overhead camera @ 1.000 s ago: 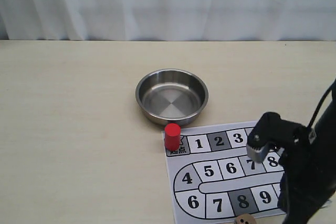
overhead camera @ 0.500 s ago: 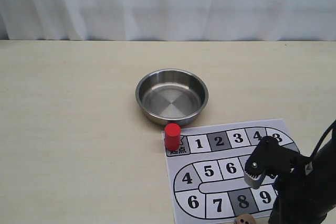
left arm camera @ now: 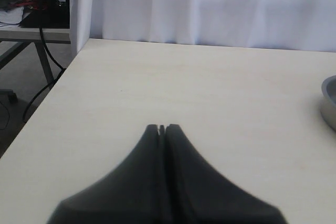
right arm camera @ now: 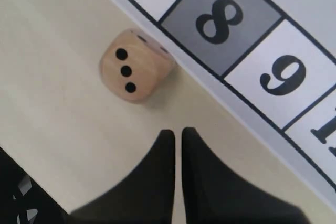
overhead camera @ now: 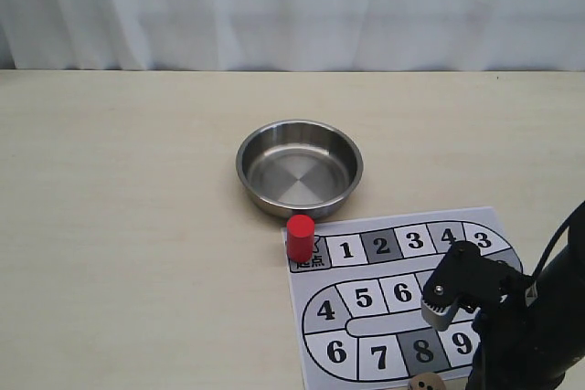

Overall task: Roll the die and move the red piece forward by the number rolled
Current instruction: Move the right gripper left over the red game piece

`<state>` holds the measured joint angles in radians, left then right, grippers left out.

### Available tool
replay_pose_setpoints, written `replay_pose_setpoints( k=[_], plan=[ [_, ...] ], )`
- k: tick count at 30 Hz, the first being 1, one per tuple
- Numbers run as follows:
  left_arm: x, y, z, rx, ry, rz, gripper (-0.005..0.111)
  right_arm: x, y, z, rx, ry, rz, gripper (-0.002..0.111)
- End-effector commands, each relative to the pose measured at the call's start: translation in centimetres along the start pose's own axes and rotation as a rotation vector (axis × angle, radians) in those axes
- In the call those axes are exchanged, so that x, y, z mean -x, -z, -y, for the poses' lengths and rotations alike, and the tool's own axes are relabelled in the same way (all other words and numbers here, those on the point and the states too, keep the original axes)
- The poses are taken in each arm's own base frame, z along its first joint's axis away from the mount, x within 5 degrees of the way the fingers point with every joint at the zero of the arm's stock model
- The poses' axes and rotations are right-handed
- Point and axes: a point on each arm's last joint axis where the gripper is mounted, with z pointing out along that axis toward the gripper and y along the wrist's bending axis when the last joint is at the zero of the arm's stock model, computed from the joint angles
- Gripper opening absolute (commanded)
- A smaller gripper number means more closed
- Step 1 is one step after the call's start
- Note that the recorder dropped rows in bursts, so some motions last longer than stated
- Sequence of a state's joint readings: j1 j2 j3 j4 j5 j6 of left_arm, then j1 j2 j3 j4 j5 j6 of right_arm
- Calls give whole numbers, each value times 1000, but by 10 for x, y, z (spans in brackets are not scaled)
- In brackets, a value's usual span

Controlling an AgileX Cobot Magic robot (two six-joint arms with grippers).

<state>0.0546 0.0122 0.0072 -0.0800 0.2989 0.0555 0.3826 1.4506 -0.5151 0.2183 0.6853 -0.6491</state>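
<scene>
The red piece (overhead camera: 300, 237) stands upright on the start square at the top left corner of the printed board (overhead camera: 365, 298). The die (right arm camera: 137, 66) lies on the table just off the board's near edge beside the grey 8 square (right arm camera: 219, 18), three pips facing the camera. At the exterior view's bottom edge only the top of the die (overhead camera: 423, 383) shows. My right gripper (right arm camera: 178, 132) hovers just short of the die, fingers together with nothing between them; its arm (overhead camera: 516, 326) covers the board's right end. My left gripper (left arm camera: 163, 128) is shut over bare table, out of the exterior view.
A steel bowl (overhead camera: 299, 167) sits empty just behind the red piece; its rim (left arm camera: 331, 103) shows in the left wrist view. A white curtain (overhead camera: 292, 6) backs the table. The table's left edge (left arm camera: 47, 98) drops off toward a desk and cables.
The right arm has sunk lower and toward the near edge, uncovering the 4 and 3 squares of the board's top row. The red piece and die have not moved.
</scene>
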Motion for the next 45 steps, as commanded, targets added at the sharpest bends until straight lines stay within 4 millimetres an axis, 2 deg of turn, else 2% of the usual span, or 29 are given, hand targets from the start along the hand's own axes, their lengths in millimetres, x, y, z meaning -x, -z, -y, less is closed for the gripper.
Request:
replay_pose_setpoints(
  k=[1, 14, 22, 25, 30, 33, 39, 41, 45],
  plan=[
    [3, 1, 0, -7, -2, 20, 0, 0, -1, -1, 2, 11, 1, 4],
    [3, 1, 0, -7, -2, 20, 0, 2, 3, -1, 6, 18, -2, 4],
    [3, 1, 0, -7, -2, 20, 0, 19, 35, 2, -8, 50, 47, 4],
    [3, 1, 0, -7, -2, 20, 0, 31, 49, 7, -60, 37, 141, 4],
    [3, 1, 0, -7, -2, 20, 0, 55, 63, 14, -102, -79, 333, 5],
    [3, 1, 0, -7, -2, 20, 0, 70, 65, 18, -77, -128, 392, 16],
    [3, 1, 0, -7, -2, 20, 0, 96, 57, 22, 57, -279, 434, 56],
    [3, 1, 0, -7, -2, 20, 0, 104, 54, 25, 79, -305, 437, 60],
    [3, 1, 0, -7, -2, 20, 0, 115, 50, 29, 113, -316, 411, 61]
  ],
)
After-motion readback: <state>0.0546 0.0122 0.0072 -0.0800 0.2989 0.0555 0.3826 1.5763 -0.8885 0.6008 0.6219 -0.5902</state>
